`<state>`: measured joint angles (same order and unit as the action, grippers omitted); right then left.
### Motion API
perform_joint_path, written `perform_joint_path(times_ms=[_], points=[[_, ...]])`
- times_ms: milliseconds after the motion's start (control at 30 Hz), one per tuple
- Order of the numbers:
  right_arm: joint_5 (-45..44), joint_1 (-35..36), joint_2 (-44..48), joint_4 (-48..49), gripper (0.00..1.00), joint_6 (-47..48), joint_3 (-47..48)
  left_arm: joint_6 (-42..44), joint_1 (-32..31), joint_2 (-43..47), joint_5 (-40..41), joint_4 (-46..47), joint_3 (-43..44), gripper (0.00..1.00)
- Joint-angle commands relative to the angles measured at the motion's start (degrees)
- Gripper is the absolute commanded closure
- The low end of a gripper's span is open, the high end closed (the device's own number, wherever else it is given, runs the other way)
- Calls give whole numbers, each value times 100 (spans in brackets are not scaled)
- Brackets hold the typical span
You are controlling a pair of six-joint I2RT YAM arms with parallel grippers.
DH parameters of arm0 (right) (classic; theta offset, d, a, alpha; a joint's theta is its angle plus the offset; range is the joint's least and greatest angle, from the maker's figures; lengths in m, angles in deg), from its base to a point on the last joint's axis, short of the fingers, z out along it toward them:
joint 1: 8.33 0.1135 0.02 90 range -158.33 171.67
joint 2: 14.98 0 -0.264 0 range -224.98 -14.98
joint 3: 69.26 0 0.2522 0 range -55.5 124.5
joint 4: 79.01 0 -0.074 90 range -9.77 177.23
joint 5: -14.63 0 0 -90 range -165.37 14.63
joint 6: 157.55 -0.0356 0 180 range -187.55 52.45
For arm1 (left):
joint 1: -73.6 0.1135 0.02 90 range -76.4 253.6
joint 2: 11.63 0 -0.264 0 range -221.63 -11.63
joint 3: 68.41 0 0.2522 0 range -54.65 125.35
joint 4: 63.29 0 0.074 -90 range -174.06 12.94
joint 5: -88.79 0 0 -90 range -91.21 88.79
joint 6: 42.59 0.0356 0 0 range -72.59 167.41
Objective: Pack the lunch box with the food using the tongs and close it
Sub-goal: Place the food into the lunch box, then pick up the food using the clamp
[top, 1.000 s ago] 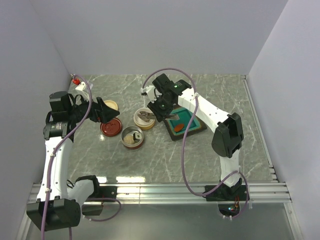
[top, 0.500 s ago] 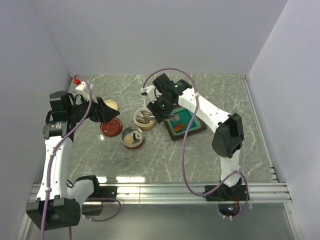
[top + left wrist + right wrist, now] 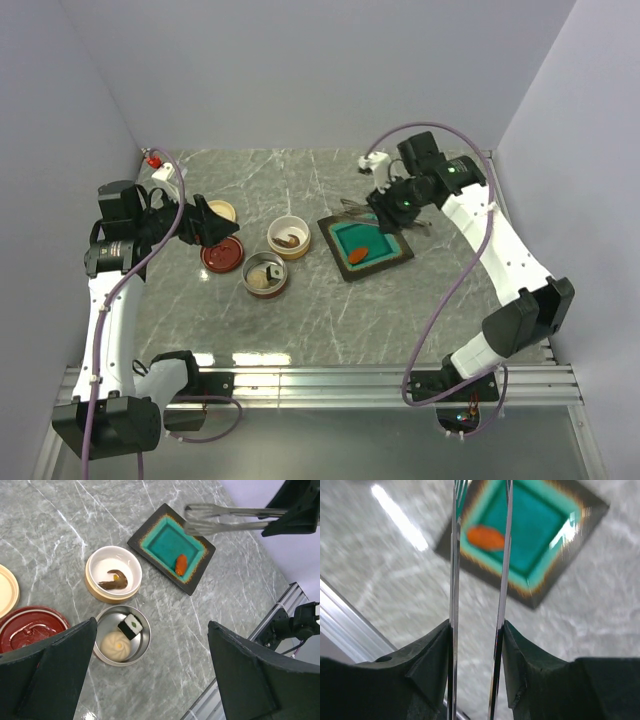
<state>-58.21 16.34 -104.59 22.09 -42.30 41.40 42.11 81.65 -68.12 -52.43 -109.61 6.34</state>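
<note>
Grey marbled table (image 3: 330, 300) carries, directly on its surface: square teal tray (image 3: 167, 540), white bowl (image 3: 112, 560), steel bowl (image 3: 112, 617) just beside it, red lid (image 3: 30, 627), cream dish (image 3: 5, 590).

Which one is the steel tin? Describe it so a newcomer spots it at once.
Start at the square teal tray on the marble table. Left of it sits a white-lined bowl, then a red lid; the steel tin lies between them, toward the table's near edge. It alone is bare metal, holding a pale bun and a white cube.
</note>
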Motion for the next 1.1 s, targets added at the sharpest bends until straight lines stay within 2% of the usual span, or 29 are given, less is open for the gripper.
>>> perform_joint_path(times_ms=[0,167,367,733,1067], points=[[182,-364,284,-586,51,988,-486,117,21,15,-204,-5,247,1],[-64,-577,733,-631,50,1850,-1111,-41,21,50,-239,109,194,1],[-547,-603,839,-553,50,2474,-1604,-41,21,50,-222,83,229,1],[-776,-524,558,186,48,2388,-1736,-68,21,42,-213,135,167,1],[-1075,-164,505,353,46,2616,-1973,-103,12,-20,-239,197,176,1]])
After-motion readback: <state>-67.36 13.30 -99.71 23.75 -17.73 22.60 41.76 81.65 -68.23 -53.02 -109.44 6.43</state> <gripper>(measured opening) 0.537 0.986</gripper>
